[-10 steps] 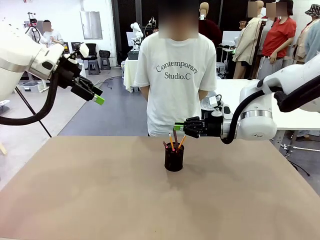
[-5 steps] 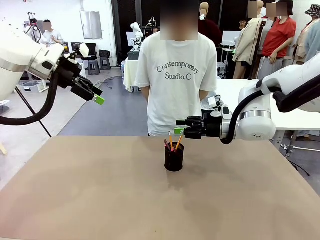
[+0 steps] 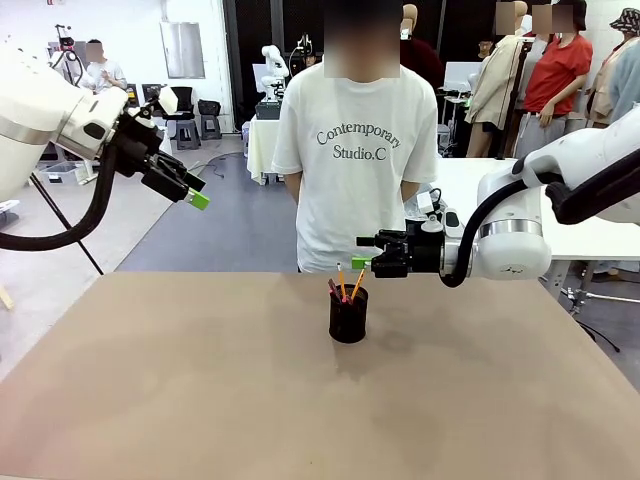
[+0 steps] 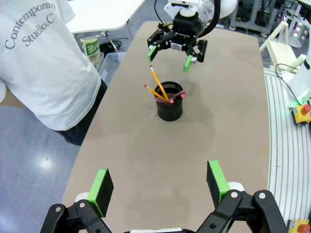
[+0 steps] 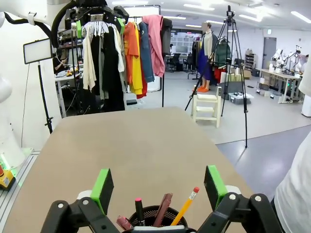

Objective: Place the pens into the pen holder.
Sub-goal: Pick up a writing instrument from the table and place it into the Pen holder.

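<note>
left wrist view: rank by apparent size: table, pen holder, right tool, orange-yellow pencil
1. table
2. right tool, farther off than the holder, so unsure
3. pen holder
4. orange-yellow pencil

The left arm reaches in high from the left, wrist angled down; its left claw (image 3: pixel 197 198) hangs spread wide with nothing between its fingers. The right arm stretches level from the right, and its right claw (image 4: pixel 176 53) is spread wide, empty.
</note>
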